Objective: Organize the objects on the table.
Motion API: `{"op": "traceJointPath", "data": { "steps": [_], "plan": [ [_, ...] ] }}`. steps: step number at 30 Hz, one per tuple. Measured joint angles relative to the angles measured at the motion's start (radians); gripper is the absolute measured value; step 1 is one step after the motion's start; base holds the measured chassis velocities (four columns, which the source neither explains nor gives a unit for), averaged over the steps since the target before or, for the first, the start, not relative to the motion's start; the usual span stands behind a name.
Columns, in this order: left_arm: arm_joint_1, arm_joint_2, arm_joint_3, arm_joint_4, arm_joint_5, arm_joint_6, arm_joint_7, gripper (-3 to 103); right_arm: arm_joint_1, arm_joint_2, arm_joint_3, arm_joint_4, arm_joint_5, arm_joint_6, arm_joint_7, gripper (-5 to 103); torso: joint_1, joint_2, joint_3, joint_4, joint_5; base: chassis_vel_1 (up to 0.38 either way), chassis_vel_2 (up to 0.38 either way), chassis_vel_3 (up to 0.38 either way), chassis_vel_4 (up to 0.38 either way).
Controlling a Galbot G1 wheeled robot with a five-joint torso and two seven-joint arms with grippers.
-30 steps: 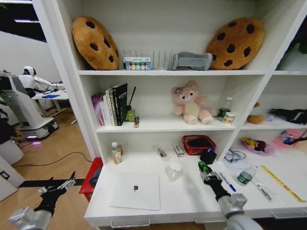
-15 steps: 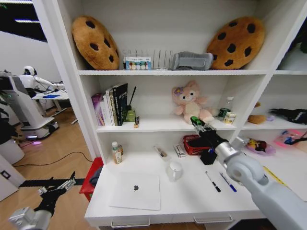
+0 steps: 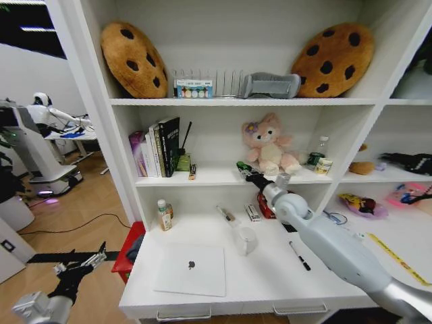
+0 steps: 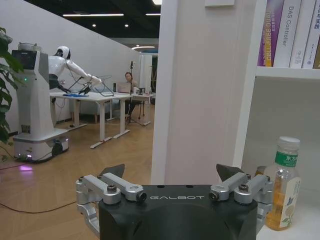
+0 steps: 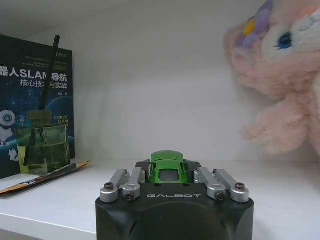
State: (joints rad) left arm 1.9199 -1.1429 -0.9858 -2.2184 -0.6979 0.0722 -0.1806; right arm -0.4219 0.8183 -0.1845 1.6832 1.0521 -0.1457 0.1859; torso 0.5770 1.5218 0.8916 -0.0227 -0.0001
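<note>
My right gripper (image 3: 244, 168) is shut on the tiny green toy car (image 5: 168, 167) and holds it just above the middle shelf (image 3: 209, 177), between the books (image 3: 162, 145) and the pink plush bear (image 3: 268, 143). On the white table (image 3: 270, 280) below, the closed silver laptop (image 3: 191, 268) lies at the front left. A black marker (image 3: 299, 256) lies to the right of the cup, and another pen (image 3: 226, 214) lies near the back wall. My left gripper (image 3: 81, 263) hangs open, low and to the left of the table, over the floor.
A green diffuser bottle (image 5: 42, 145) with a stick and a thin brush (image 5: 45, 172) stand on the shelf beside the car. A white cup (image 3: 246, 239), a small bottle (image 3: 164, 214) and a red basket (image 3: 262, 204) sit on the table. Cookie cushions (image 3: 133, 59) fill the top shelf.
My right arm rose from the table's right side to the middle shelf and swung left past the pink bear, carrying the green car. The left arm stayed still.
</note>
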Motion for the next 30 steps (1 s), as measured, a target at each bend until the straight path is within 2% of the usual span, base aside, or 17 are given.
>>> {"op": "traceJointPath", "data": {
  "steps": [8, 10, 12, 13, 14, 16, 17, 18, 19, 21, 22, 24, 25, 27, 29, 30],
  "plan": [
    [0.000, 0.000, 0.000, 0.000, 0.000, 0.000, 0.000, 100, 0.048, 0.016, -0.038, -0.031, 0.014, -0.022, 0.021, 35, 0.000, 0.000, 0.000, -0.0005, 0.0001, 0.000, 0.000, 0.000, 0.000],
    [0.000, 0.000, 0.000, 0.000, 0.000, 0.000, 0.000, 100, 0.046, 0.012, -0.035, -0.031, 0.015, -0.027, 0.022, 46, 0.000, 0.000, 0.000, -0.0003, 0.0000, 0.000, 0.000, 0.000, 0.000],
    [0.000, 0.000, 0.000, 0.000, 0.000, 0.000, 0.000, 100, 0.041, 0.011, -0.032, -0.030, 0.015, -0.028, 0.022, 46, 0.000, 0.000, 0.000, -0.0003, 0.0000, 0.000, 0.000, 0.000, 0.000],
    [0.000, 0.000, 0.000, 0.000, 0.000, 0.000, 0.000, 100, 0.034, 0.009, -0.025, -0.024, 0.015, -0.029, 0.028, 57, 0.000, 0.000, 0.000, -0.0003, 0.0001, 0.000, 0.000, 0.000, 0.000],
    [0.000, 0.000, 0.000, 0.000, 0.000, 0.000, 0.000, 100, 0.026, 0.008, -0.016, -0.016, 0.015, -0.031, 0.035, 62, 0.000, 0.000, 0.000, -0.0003, 0.0001, 0.000, 0.000, 0.000, 0.000],
    [0.000, 0.000, 0.000, 0.000, 0.000, 0.000, 0.000, 100, 0.023, 0.007, -0.012, -0.010, 0.015, -0.032, 0.038, 62, 0.000, 0.000, 0.000, -0.0003, 0.0001, 0.000, 0.000, 0.000, 0.000],
    [0.000, 0.000, 0.000, 0.000, 0.000, 0.000, 0.001, 100, 0.013, 0.004, 0.002, 0.009, 0.016, -0.035, 0.046, 68, 0.000, 0.000, 0.000, -0.0003, 0.0002, 0.000, 0.000, 0.000, 0.000],
    [0.000, 0.000, 0.000, 0.000, 0.000, 0.000, 0.001, 100, 0.013, 0.004, 0.002, 0.009, 0.016, -0.035, 0.046, 68, 0.000, 0.000, 0.000, -0.0003, 0.0002, 0.000, 0.000, 0.000, 0.000],
    [0.000, 0.000, 0.000, 0.000, 0.000, 0.000, 0.000, 100, 0.006, -0.001, 0.014, 0.025, 0.016, -0.036, 0.052, 73, 0.000, 0.000, 0.000, -0.0001, 0.0001, 0.000, 0.000, 0.000, 0.000],
    [0.000, 0.000, 0.000, 0.000, 0.000, 0.000, 0.001, 100, -0.047, -0.028, 0.082, 0.114, 0.033, -0.049, 0.076, 84, 0.000, 0.000, 0.000, 0.0001, 0.0001, 0.000, 0.000, 0.000, 0.000],
    [0.000, 0.000, 0.000, 0.000, 0.000, 0.000, 0.001, 100, -0.047, -0.028, 0.082, 0.114, 0.033, -0.049, 0.076, 84, 0.000, 0.000, 0.000, 0.0001, 0.0001, 0.000, 0.000, 0.000, 0.000],
    [0.000, 0.000, 0.000, 0.000, 0.000, 0.000, 0.001, 100, -0.145, -0.071, 0.185, 0.230, 0.037, -0.054, 0.093, 95, 0.000, 0.000, 0.000, -0.0001, 0.0000, 0.000, 0.000, 0.000, 0.000],
    [0.000, 0.000, 0.000, 0.000, 0.000, 0.000, 0.001, 100, -0.145, -0.071, 0.185, 0.230, 0.037, -0.054, 0.093, 95, 0.000, 0.000, 0.000, -0.0001, 0.0000, 0.000, 0.000, 0.000, 0.000],
    [0.000, 0.000, 0.000, 0.000, 0.000, 0.000, 0.001, 100, -0.323, -0.121, 0.320, 0.383, -0.010, -0.053, 0.104, 100, 0.000, 0.000, 0.000, -0.0004, -0.0001, 0.000, 0.000, 0.000, 0.000],
    [0.000, 0.000, 0.000, 0.000, 0.000, 0.000, 0.001, 100, -0.373, -0.129, 0.356, 0.413, -0.026, -0.051, 0.104, 100, 0.000, 0.000, 0.000, -0.0005, 0.0002, 0.000, 0.000, 0.000, 0.000],
    [0.000, 0.000, 0.000, 0.000, 0.000, 0.000, 0.001, 100, -0.509, -0.136, 0.458, 0.484, -0.067, -0.044, 0.098, 100, 0.000, 0.000, 0.000, -0.0006, 0.0005, 0.000, 0.000, 0.000, 0.000]
  ]
}}
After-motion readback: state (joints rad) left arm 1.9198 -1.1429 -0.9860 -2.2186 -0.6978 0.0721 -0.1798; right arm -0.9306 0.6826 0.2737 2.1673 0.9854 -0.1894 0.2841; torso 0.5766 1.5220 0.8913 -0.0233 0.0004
